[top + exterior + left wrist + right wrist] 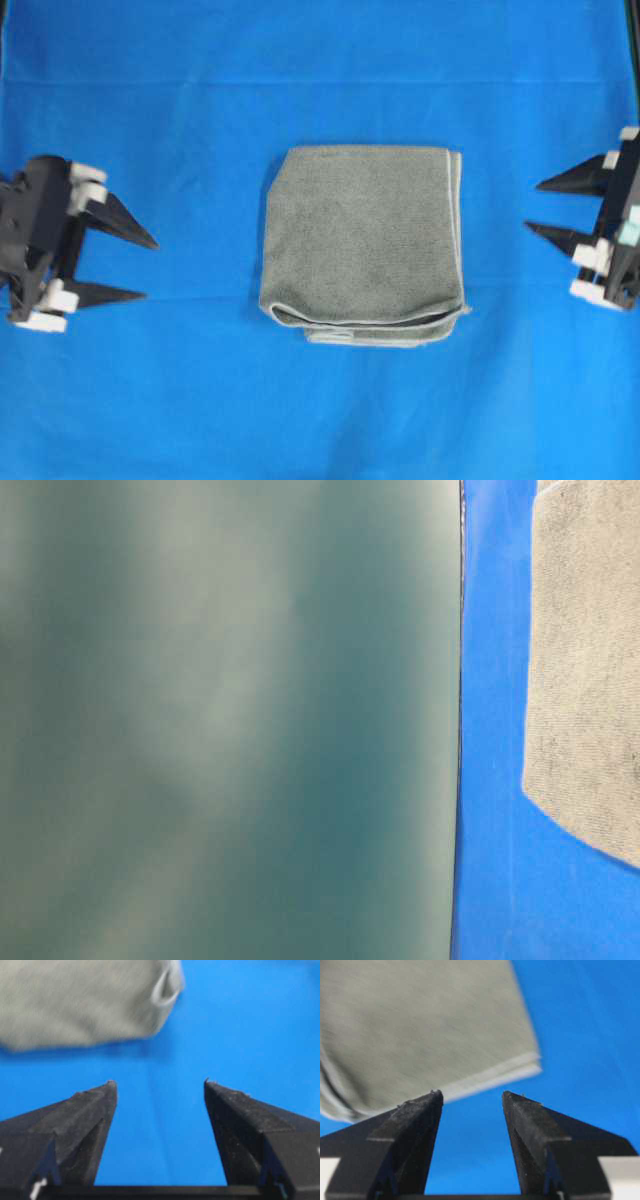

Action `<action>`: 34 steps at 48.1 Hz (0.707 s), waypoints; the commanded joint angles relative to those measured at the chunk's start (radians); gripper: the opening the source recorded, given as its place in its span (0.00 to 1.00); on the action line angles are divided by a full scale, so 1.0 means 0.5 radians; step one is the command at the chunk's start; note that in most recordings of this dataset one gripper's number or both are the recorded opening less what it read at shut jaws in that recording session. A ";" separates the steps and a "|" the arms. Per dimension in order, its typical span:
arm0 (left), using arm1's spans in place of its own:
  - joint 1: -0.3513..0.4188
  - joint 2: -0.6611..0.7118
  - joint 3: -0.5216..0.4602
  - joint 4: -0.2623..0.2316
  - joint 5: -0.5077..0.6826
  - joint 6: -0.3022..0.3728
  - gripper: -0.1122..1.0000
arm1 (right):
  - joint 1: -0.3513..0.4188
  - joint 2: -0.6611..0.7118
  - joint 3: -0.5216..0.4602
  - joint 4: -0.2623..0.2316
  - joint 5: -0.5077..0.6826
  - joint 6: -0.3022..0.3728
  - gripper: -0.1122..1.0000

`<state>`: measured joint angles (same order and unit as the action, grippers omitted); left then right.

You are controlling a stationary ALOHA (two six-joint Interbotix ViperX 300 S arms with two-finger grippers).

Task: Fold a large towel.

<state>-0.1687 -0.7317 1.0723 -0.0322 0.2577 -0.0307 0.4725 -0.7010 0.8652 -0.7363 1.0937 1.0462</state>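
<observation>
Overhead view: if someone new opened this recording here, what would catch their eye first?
The folded grey-green terry towel, a neat layered square with a pale stitched hem, lies in the middle of the bright blue cloth backdrop. The black left gripper and black right gripper flank it, both open, empty and clear of it. The table-level view is mostly a blurred grey-green expanse.

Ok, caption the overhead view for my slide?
Folded towel lies centred on blue cloth, left tool and right tool open at either side.
</observation>
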 commanded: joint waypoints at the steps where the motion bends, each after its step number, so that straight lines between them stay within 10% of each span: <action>1: 0.055 -0.083 0.003 0.009 0.206 0.003 0.70 | -0.003 0.000 -0.018 0.083 0.163 -0.006 0.60; 34: 0.080 -0.537 0.239 0.009 0.798 -0.009 0.70 | -0.006 -0.006 -0.018 0.365 0.236 -0.055 0.60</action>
<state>-0.1304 -0.9848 1.2042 -0.0291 0.6473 -0.0368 0.4694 -0.7026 0.8682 -0.5814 1.2103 1.0170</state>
